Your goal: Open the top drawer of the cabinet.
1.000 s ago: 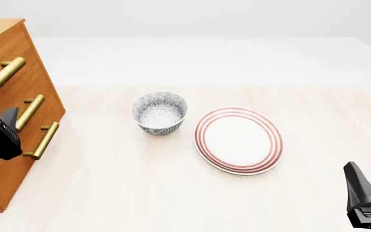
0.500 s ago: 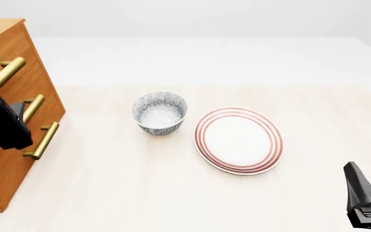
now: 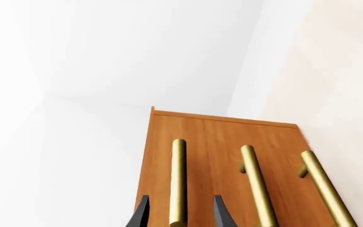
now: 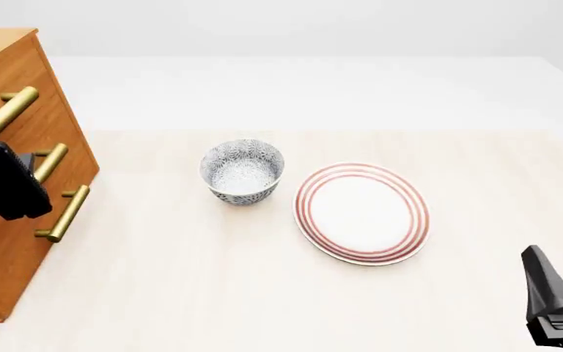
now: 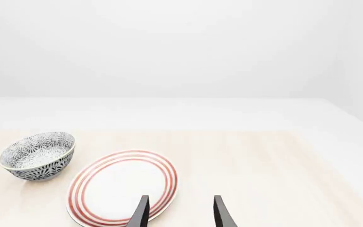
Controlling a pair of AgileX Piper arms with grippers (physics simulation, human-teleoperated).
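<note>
The cabinet (image 4: 17, 169) stands at the surface's (image 4: 262, 293) left edge, directly ahead of the left end effector (image 3: 178, 215). The top drawer (image 3: 168, 156) is shut — its front flush with the two below. Its brass handle (image 3: 178, 184) runs between the spread fingers (image 3: 142, 215), one to each side, neither visibly touching. To do this step well, advance until the bar sits deep between the fingers, clench squarely across it, then pull straight out along the drawer's travel. The right end effector (image 5: 178, 215) is released, holding nothing — plate (image 5: 121, 187) just ahead, bowl (image 5: 38, 155) beyond.
</note>
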